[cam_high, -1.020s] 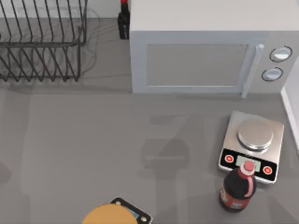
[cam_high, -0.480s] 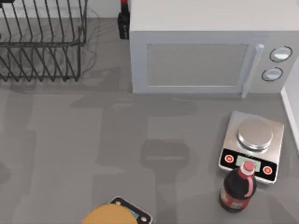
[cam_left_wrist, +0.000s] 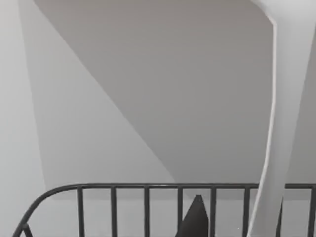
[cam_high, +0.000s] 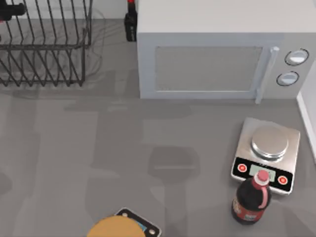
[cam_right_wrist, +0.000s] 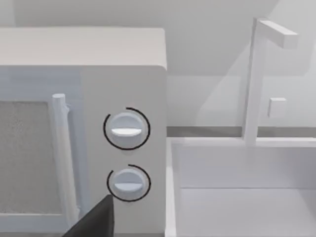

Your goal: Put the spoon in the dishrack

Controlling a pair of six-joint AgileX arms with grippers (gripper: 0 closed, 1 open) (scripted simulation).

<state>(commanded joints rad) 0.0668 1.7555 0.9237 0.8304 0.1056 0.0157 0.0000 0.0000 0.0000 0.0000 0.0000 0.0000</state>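
At the table's back-left corner, the L gripper (cam_left_wrist: 195, 221) hangs by the black wire dishrack (cam_high: 47, 47). In its wrist view the white spoon (cam_left_wrist: 279, 123) runs lengthwise across the rack's top rail, near a dark fingertip; can't tell if it's gripped, or if it's inside the rack yet. The R gripper (cam_right_wrist: 95, 221) sits well back from the microwave (cam_high: 207, 64), facing its two knobs, w/ grip state also unclear; a scale (cam_high: 267, 154) and a soda bottle (cam_high: 252, 197) stand front-right.
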